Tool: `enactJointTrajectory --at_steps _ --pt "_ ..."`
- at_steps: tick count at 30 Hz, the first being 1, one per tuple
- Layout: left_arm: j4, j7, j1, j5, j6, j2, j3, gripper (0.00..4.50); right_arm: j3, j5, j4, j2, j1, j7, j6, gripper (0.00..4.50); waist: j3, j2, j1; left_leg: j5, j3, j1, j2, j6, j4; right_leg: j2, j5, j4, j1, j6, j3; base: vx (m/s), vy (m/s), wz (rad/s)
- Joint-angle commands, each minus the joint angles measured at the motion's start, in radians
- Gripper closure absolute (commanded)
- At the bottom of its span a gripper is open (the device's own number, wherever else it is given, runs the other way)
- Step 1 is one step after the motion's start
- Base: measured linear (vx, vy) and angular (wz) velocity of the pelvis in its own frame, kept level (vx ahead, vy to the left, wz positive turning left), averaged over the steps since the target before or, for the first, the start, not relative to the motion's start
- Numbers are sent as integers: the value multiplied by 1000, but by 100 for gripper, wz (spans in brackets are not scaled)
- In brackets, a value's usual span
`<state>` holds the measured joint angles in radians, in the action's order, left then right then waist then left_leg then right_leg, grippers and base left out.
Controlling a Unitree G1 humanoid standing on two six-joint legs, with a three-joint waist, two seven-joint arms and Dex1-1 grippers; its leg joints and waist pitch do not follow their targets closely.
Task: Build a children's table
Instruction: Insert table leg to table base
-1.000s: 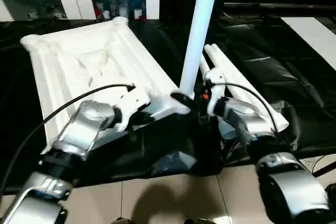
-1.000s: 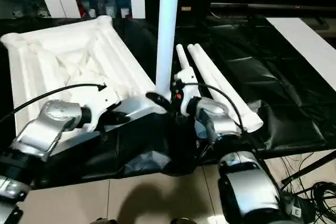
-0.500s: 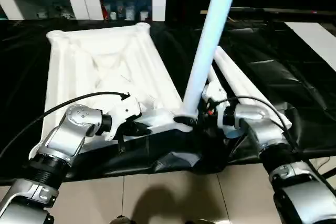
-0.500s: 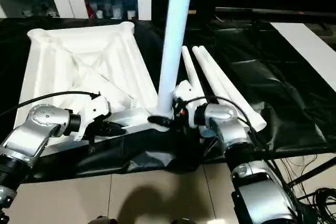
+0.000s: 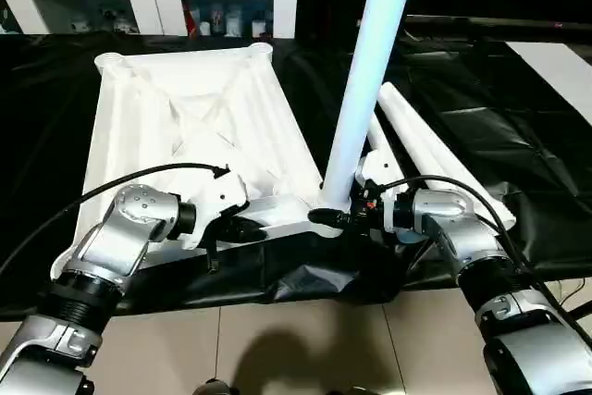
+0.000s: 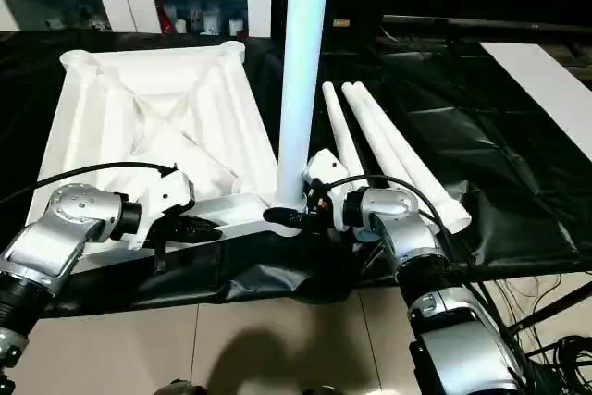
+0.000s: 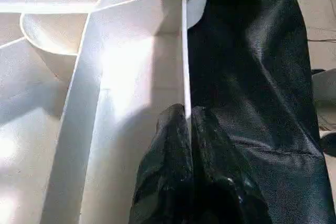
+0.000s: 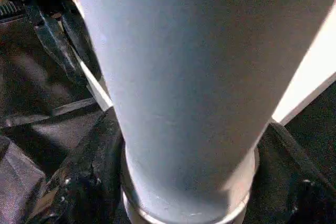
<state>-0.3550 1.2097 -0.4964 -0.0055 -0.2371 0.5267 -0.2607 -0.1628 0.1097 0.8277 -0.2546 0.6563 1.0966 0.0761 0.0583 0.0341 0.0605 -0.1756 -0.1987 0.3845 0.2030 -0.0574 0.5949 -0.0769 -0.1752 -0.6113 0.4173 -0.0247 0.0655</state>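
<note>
Seating upright leg point(image 5: 365, 90): I keep left gripper point(image 5: 242, 227) clamped on top's rim point(image 7: 185, 61); right gripper point(image 6: 289, 218) fingers straddle leg's base, grip unclear.

Leg point(image 5: 370, 80) upright in top's point(image 5: 185, 127) near-right socket — spare legs point(image 5: 421, 150) right.

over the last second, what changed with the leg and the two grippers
The upright leg stood tilted in the corner socket; now it stands nearer straight. The right gripper, which already had its fingers round the leg's base, has now closed them further. Much of the picture's shift is the camera moving. The left gripper stays shut on the table top's near edge rib, and the spare legs lie beside the top as before.
</note>
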Motion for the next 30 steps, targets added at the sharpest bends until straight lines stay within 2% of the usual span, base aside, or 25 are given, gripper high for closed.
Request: enactJointTrajectory --at_steps 1,4,6,10,14,16,17,19,21,22,23,24,25,26,27,29,30 --pt "27 30 -9 -40 39 -6 -1 450 -6 -6 -9 2 -26 13 -13 177 -75 -7 -1 -127 11 -23 34 50 -64 -60 -78 48 -58 -247 -47 0 0 0" --pt "27 34 -5 -39 37 -2 -3 450 6 -2 19 14 -36 -17 -29 178 -75 -7 0 -123 10 -23 35 55 -63 -60 -70 48 -57 -251 -47 0 0 0" --pt "26 33 -2 -39 35 -3 -2 450 25 -1 58 28 -38 -70 -34 178 -74 -8 -1 -143 11 -24 36 47 -65 -61 -99 50 -56 -249 -46 0 0 0" --pt "26 23 3 -41 30 -10 1 450 56 6 108 51 -47 -153 -33 178 -70 -7 -10 -219 15 -28 36 6 -71 -63 -198 61 -53 -228 -47 0 0 0" --pt "31 25 11 -43 22 -15 0 450 53 -5 117 74 -80 -194 -15 178 -65 -7 -19 -277 19 -31 36 -13 -77 -64 -275 71 -49 -205 -48 0 0 0" --pt "32 24 11 -42 17 -13 0 450 57 -9 121 81 -82 -221 -10 178 -62 -7 -23 -320 20 -37 36 -22 -78 -65 -329 77 -46 -196 -48 0 0 0" --pt "11 -19 2 -18 -2 -19 -1 450 73 -22 157 101 -67 -318 -6 178 -61 -7 -25 -329 22 -37 35 -27 -80 -66 -351 79 -45 -191 -49 0 0 0" --pt "2 -38 -3 -9 -13 -23 0 450 78 -27 171 108 -60 -356 -3 178 -60 -7 -33 -348 26 -36 35 -41 -82 -66 -388 81 -45 -181 -48 0 0 0" --pt "-61 -172 -44 32 -86 -71 13 450 103 -42 244 146 -18 -555 -7 178 -58 -8 -39 -365 26 -41 33 -59 -82 -64 -417 84 -37 -176 -48 0 0 0" --pt "-86 -223 -61 46 -104 -93 16 450 112 -42 268 162 -2 -624 -14 178 -58 -8 -35 -388 28 -50 31 -64 -78 -67 -460 92 -35 -168 -46 0 0 0" --pt "-123 -314 -86 71 -131 -132 23 450 127 -38 302 191 23 -725 -31 178 -56 -5 -39 -398 29 -46 29 -67 -79 -67 -490 96 -35 -152 -45 0 0 0" --pt "-137 -362 -100 78 -163 -165 25 450 137 -33 322 214 42 -791 -42 178 -56 -6 -38 -405 30 -47 29 -68 -78 -68 -508 97 -35 -142 -43 0 0 0" --pt "-137 -364 -100 79 -164 -166 25 450 137 -33 322 215 42 -793 -42 178 -56 -7 -39 -425 30 -53 28 -69 -77 -66 -535 103 -27 -127 -41 0 0 0" --pt "-147 -422 -116 88 -204 -213 27 450 151 -21 346 250 66 -865 -55 178 -55 -1 -37 -447 29 -60 26 -64 -72 -66 -565 112 -21 -109 -39 0 0 0" --pt "-147 -422 -116 88 -204 -213 27 450 151 -21 346 250 66 -865 -55 178 -55 -3 -37 -450 30 -60 26 -63 -72 -67 -569 111 -20 -105 -39 0 0 0" --pt "-141 -480 -134 109 -245 -264 14 450 186 21 369 301 100 -918 -74 178 -55 7 -37 -460 32 -57 27 -54 -74 -66 -588 116 -19 -83 -35 0 0 0" --pt "-141 -480 -134 109 -245 -264 14 450 186 21 369 301 100 -918 -74 178 -55 5 -36 -458 33 -56 26 -53 -74 -66 -587 114 -20 -80 -34 0 0 0"
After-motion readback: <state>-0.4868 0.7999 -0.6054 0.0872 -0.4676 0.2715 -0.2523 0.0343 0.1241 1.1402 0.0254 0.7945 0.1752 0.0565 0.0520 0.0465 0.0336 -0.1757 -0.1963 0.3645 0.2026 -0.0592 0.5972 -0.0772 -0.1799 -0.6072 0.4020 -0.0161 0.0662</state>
